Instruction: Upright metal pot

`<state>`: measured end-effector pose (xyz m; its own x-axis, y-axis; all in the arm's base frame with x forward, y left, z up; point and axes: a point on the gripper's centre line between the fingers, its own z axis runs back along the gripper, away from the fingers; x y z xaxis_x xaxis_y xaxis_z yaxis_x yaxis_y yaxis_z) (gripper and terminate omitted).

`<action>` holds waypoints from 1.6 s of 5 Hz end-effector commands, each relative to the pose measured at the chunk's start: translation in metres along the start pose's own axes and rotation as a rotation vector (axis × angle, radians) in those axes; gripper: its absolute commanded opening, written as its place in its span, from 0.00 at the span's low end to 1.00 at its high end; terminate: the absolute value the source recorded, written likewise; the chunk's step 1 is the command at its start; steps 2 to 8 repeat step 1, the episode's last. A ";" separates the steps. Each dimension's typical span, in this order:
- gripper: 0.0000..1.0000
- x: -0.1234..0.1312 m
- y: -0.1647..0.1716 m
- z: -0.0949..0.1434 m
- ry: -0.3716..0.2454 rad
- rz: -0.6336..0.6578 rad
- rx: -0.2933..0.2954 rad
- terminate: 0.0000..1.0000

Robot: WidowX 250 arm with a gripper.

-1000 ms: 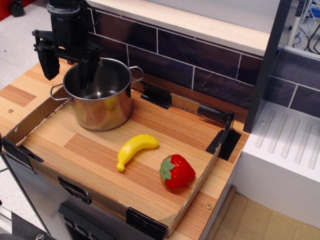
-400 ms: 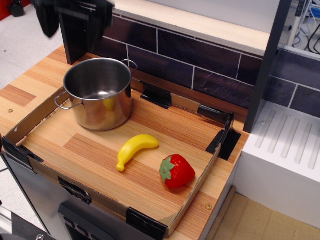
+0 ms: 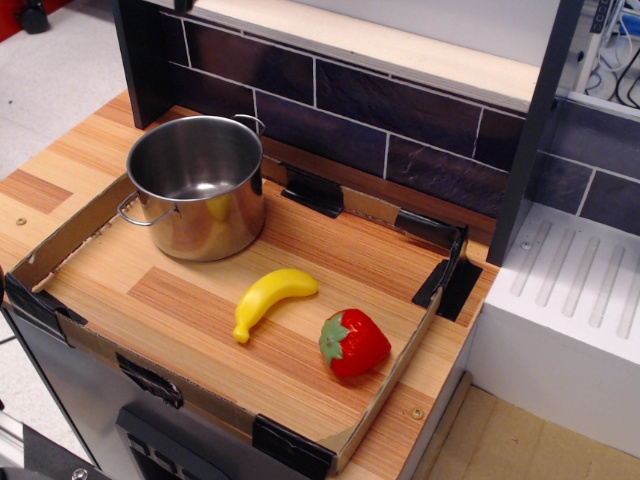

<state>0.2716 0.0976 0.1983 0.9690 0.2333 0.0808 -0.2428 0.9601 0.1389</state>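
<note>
Standing upright, mouth up, the metal pot [image 3: 199, 186] sits at the tray's [image 3: 395, 380] back-left corner; no gripper shows, so its opening can't be told

A yellow banana [image 3: 272, 296] lies just beside a red strawberry [image 3: 352, 342] on the cardboard-rimmed wooden tray [image 3: 215, 400].
</note>
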 end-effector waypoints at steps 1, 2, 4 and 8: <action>1.00 0.005 0.005 0.018 -0.068 0.006 0.001 1.00; 1.00 0.005 0.005 0.018 -0.068 0.006 0.001 1.00; 1.00 0.005 0.005 0.018 -0.068 0.006 0.001 1.00; 1.00 0.005 0.005 0.018 -0.068 0.006 0.001 1.00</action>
